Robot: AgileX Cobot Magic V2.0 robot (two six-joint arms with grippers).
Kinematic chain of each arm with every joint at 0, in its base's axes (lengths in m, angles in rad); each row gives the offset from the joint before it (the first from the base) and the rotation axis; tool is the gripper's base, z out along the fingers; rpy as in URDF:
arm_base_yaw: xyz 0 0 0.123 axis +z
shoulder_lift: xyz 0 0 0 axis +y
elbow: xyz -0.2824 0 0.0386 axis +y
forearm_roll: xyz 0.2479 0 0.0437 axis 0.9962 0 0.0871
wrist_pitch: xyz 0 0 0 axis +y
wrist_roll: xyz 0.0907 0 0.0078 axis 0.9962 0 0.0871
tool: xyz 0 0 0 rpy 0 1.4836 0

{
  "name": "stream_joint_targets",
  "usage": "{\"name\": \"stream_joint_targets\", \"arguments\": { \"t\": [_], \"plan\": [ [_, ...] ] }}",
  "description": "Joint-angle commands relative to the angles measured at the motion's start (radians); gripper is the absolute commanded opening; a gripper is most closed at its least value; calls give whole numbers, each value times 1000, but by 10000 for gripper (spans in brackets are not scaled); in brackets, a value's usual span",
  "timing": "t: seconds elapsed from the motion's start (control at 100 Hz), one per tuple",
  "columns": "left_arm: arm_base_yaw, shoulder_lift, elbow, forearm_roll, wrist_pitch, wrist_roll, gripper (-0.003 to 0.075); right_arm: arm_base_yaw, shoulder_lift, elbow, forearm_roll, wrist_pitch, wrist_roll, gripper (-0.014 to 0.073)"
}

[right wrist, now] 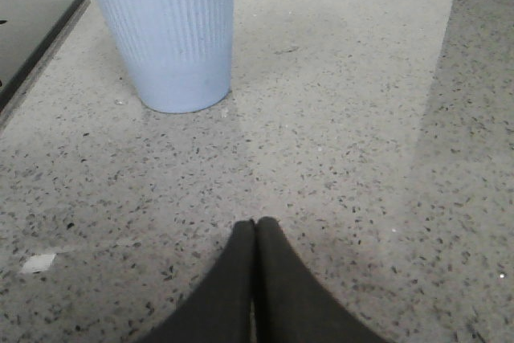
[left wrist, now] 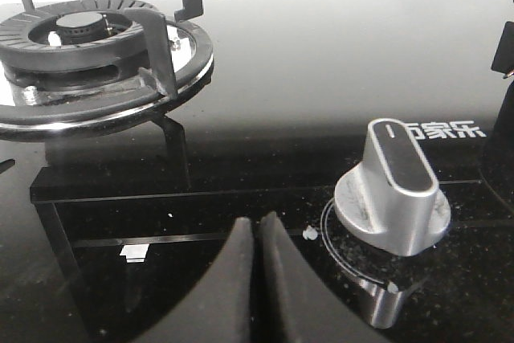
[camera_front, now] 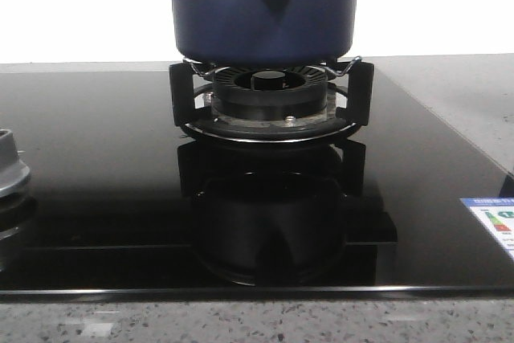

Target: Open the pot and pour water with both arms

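Pot (camera_front: 265, 6) on burner (camera_front: 269, 90), beyond hands

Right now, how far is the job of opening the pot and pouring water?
Nothing looks done yet. The pot sits on the burner support; its top is out of view, so the lid cannot be checked. Nothing is in hand: the left gripper is shut and empty above the glass near the silver knob, and the right gripper is shut over the counter before the blue cup. Opening and pouring remain.
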Motion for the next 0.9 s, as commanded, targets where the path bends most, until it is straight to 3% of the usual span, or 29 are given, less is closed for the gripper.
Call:
{"name": "stream_joint_targets", "arguments": {
  "t": [0.0, 0.89],
  "plan": [
    [5, -29, 43, -9, -58, -9, -20, -3, -20, 27, -1, -21, -10, -64],
    [5, -29, 43, -9, -59, -9, -20, -3, -20, 27, -17, -26, -10, -64]
  ]
}}
